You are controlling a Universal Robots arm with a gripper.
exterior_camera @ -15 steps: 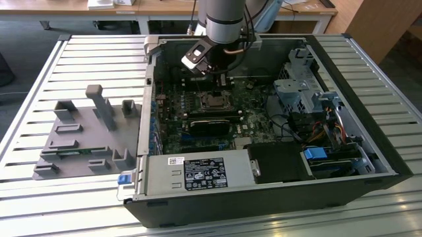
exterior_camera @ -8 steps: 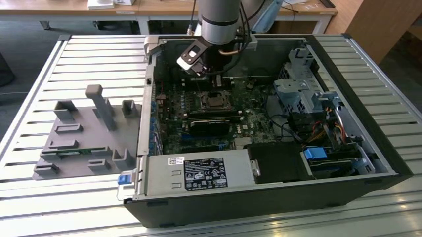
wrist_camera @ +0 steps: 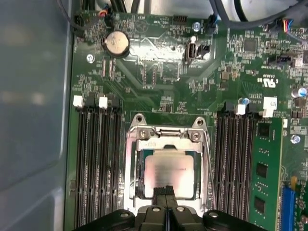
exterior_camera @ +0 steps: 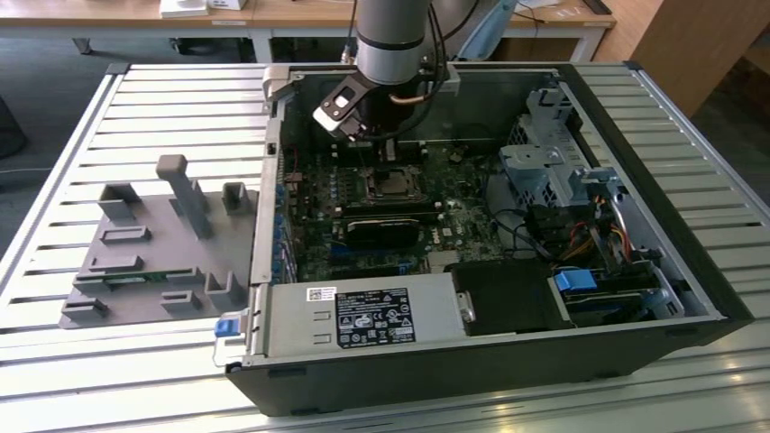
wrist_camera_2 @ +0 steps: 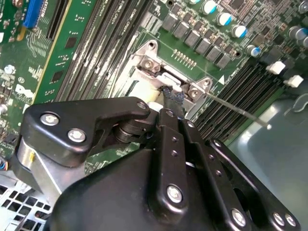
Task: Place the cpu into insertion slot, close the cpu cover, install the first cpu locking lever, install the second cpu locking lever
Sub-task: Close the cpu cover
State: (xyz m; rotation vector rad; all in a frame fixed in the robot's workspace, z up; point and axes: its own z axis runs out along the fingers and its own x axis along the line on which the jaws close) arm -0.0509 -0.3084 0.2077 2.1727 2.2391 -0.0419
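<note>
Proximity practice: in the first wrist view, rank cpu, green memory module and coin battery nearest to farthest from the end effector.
1. cpu, right at the end effector.
2. green memory module, off to one side.
3. coin battery, well beyond the cpu.

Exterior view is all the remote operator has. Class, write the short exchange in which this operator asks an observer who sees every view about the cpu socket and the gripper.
Operator: Is the chip seated?
Observer: Yes. In the first wrist view the cpu lies in the socket, and the cpu cover lies flat, framing its silvery top.
Operator: What is the gripper doing?
Observer: In the first wrist view the gripper is shut, its tips at one edge of the socket.
</note>
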